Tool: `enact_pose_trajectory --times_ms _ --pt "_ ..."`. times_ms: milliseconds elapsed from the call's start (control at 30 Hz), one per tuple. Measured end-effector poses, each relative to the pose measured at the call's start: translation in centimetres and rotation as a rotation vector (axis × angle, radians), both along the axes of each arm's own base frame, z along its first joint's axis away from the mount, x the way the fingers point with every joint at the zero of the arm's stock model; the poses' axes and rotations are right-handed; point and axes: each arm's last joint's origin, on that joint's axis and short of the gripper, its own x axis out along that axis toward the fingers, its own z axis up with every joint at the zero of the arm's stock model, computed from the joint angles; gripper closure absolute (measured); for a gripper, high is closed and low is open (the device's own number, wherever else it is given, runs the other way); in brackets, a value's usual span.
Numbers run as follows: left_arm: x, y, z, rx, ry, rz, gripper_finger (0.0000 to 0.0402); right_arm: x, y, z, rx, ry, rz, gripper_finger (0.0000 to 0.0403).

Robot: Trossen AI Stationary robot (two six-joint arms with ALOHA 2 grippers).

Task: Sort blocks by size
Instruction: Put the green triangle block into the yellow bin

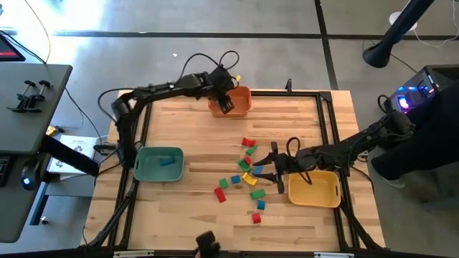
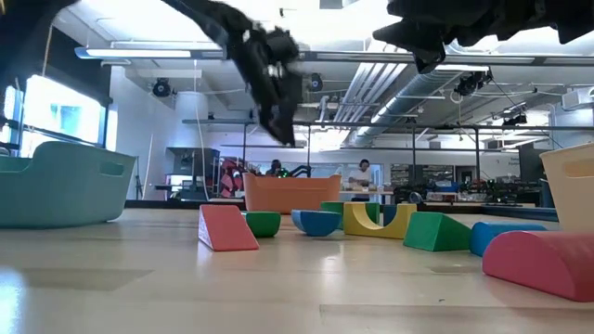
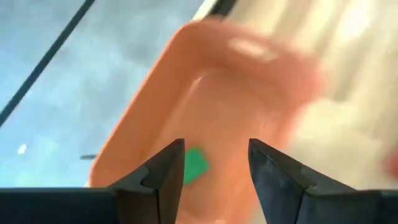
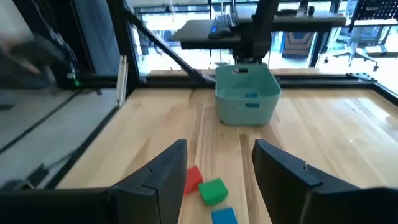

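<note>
Blocks (image 1: 250,172) lie scattered near the table's (image 1: 186,222) middle — red, green, blue, yellow, some rounded or wedge-shaped in the low view. One green block (image 3: 195,165) is in the orange bin (image 1: 240,105) at the far edge, and a blue one (image 1: 169,160) lies in the teal bin (image 1: 143,168) by the left edge.

The left gripper (image 1: 225,102) hangs over the orange bin, fingers spread and empty; I judge it is at a drop there. The right gripper (image 1: 275,170) hovers high over the right side of the pile, fingers apart with nothing between them, a red block (image 4: 192,177) and a green one (image 4: 213,191) just ahead of it.

To pick well, the right gripper should straddle one block only, come straight down and close squarely; neighbours are close, so a skewed approach would likely nudge them.

Room is tight by the yellow bin (image 1: 315,197), which sits just beside the pile. The near edge and the table's left half offer open wood.
</note>
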Motion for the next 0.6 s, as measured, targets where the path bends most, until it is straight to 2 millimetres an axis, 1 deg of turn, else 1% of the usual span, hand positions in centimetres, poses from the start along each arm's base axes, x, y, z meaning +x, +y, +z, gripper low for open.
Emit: enact_pose_trajectory --times_ms 67,167,267,367,433,500,600 --pt "0.2 -2.5 1.2 0.025 -0.036 -0.062 0.0248 -0.1 0.0 -0.3 -0.012 0.034 0.000 0.0226" --pt "0.1 -6.8 1.4 0.065 -0.100 -0.161 0.0257 -0.2 -0.1 -1.0 -0.059 0.101 0.005 0.0226" --pt "-0.4 -11.3 0.2 0.075 -0.182 -0.251 0.0264 -0.3 -0.1 -1.3 -0.116 0.125 0.037 0.0226" --pt "-1.4 -15.7 -1.3 0.080 -0.270 -0.355 0.0268 -0.3 -0.1 -1.6 -0.121 0.140 0.050 0.0226" --pt "-2.1 -18.4 -2.3 0.090 -0.328 -0.418 0.0268 -0.3 -0.1 -1.7 -0.116 0.152 0.089 0.0226" --pt "-2.8 -20.8 -3.3 0.109 -0.376 -0.467 0.0268 -0.2 0.0 -2.0 -0.099 0.168 0.148 0.0226" --pt "-3.6 -23.8 -4.5 0.148 -0.437 -0.498 0.0268 0.1 0.5 -3.0 -0.070 0.220 0.202 0.0225"
